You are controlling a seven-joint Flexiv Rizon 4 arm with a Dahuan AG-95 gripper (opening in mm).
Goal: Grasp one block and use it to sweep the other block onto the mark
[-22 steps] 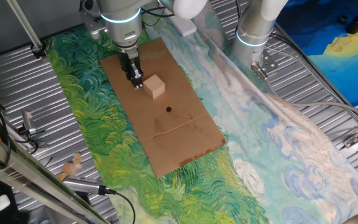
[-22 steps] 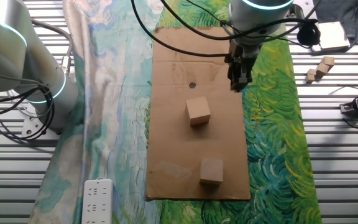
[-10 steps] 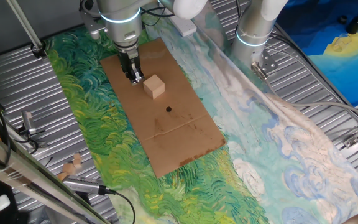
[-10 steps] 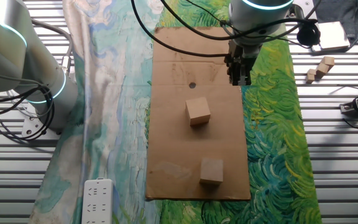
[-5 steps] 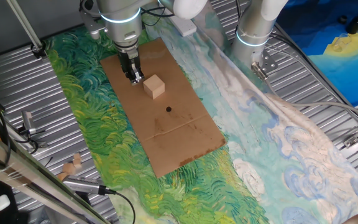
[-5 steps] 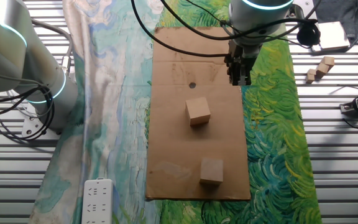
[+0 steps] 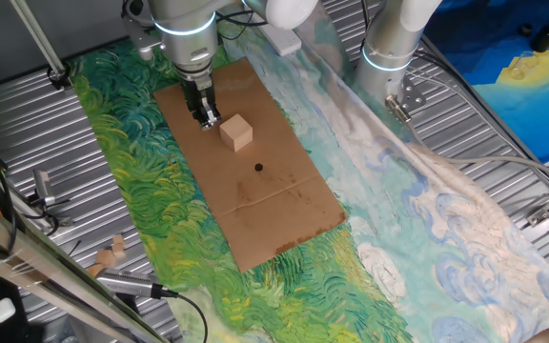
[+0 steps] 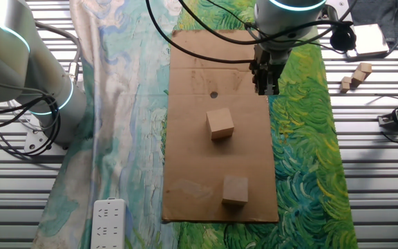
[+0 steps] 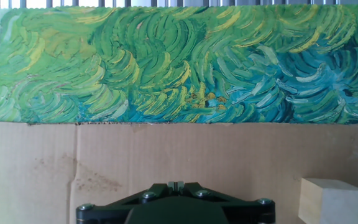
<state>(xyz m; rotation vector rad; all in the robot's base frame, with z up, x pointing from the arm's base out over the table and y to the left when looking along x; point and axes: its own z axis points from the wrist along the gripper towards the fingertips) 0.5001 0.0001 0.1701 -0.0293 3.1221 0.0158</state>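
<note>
In the other fixed view, working from left to right, the first item is the painted cloth [image 8: 126, 104], which covers the table beneath a sheet of brown cardboard [image 8: 185, 138]. The mark [image 8: 213, 95], a small black dot, sits on the upper part of the cardboard. Below it and slightly right stands the near block [image 8: 220, 124], apart from the mark and not covering it. Further down, close to the cardboard's lower edge, stands the second block [image 8: 235, 189], well apart from the first. At the cardboard's right edge, level with the mark, hangs the gripper [image 8: 266, 90].

In one fixed view the gripper [image 7: 208, 121] appears just beside the near block [image 7: 238, 132] (contact cannot be confirmed from this angle), with the mark [image 7: 258, 168] further along the cardboard. The hand view shows the gripper body at the bottom edge and a block [image 9: 332, 200] at lower right; the fingertips are visible there. The fingers are together.

Status, as a judgement: no block appears to be held, and neither rests on the mark. Grasping and sweeping both remain to be done.
</note>
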